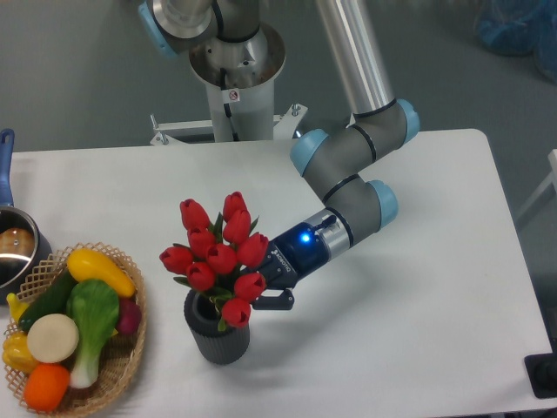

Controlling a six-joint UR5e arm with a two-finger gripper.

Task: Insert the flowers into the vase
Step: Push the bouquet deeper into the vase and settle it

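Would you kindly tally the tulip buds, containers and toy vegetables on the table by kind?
Red tulip buds: 10
Containers: 3 (vase, wicker basket, steel pot)
Toy vegetables: about 7, some overlapping
Total: about 20

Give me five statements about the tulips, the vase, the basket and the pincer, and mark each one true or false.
1. The flowers stand in the vase. True.
2. The vase lies tipped on its side. False: it stands upright on the table.
3. The pincer is right beside the flowers. True; whether it grips them cannot be told.
4. The wicker basket holds the tulips. False: it holds toy vegetables.
5. The basket sits right of the vase in the picture. False: it sits left.
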